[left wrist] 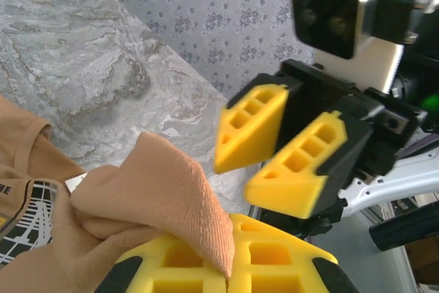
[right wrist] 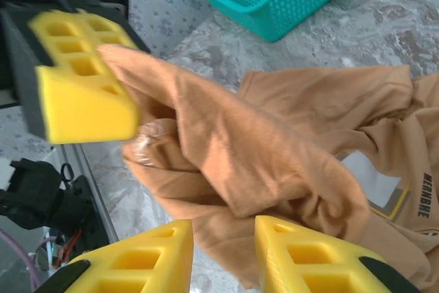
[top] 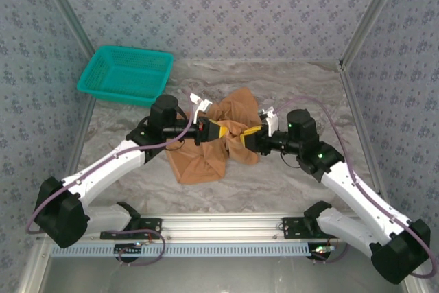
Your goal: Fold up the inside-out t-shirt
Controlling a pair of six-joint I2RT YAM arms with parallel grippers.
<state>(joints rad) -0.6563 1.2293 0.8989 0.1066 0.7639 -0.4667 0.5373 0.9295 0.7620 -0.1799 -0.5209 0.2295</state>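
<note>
Two grippers faced each other above the middle of the marbled table, tip to tip over the inside-out t-shirt, which lay crumpled there and was partly lifted between them. The left gripper had its yellow fingers pressed together on a ribbed fold of the orange-tan cloth. The right gripper had its fingers apart, nothing caught between them, just beside that pinched fold.

Bare tabletop lay open to the right of the shirt and along the far side, up to the patterned walls that closed in the left, far and right edges. A teal mesh basket sat in the far left corner, apart from the cloth. An aluminium rail ran along the near edge, just short of the shirt's near hem.

A black grid-like print showed on the cloth in the left wrist view, with capitals ending in "NE" beside it. In the right wrist view a line of black block capitals ran along the fabric, too blurred to read surely, near a white patch.
</note>
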